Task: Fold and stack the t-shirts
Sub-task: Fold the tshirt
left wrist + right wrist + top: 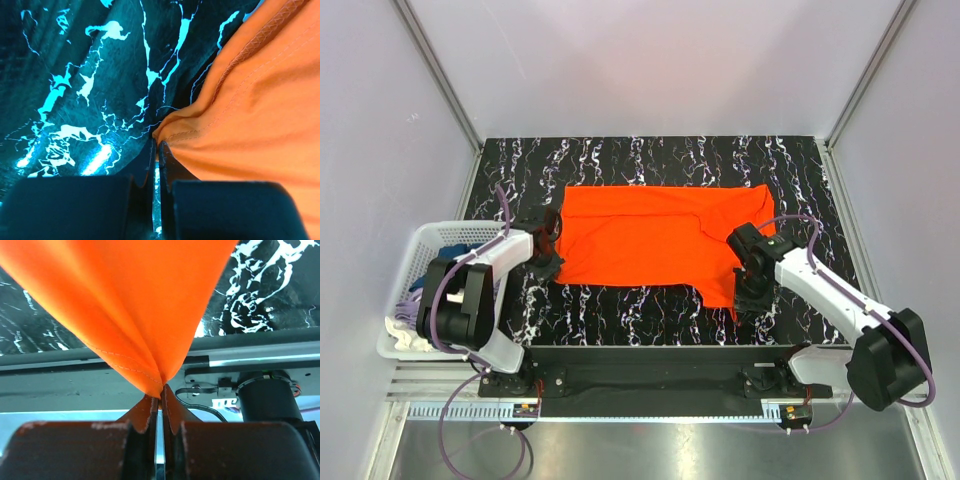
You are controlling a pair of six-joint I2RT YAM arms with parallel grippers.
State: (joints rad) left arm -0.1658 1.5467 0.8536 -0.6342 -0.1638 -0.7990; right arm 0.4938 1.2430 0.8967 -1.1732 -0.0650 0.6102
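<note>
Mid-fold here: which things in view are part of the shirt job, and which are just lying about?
Part of the job:
orange t-shirt, spread out
left gripper, shut on its left edge
right gripper, shut on its near right corner
more shirts, heaped in the basket

Just there:
white basket
black marbled table top
metal rail at the near edge

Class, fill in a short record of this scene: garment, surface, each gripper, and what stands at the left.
garment: bright orange cloth t-shirt, spread out
surface: black marbled table
left gripper: shut on the shirt's left near corner
right gripper: shut on a raised shirt corner
at left: white plastic basket holding more cloth
</note>
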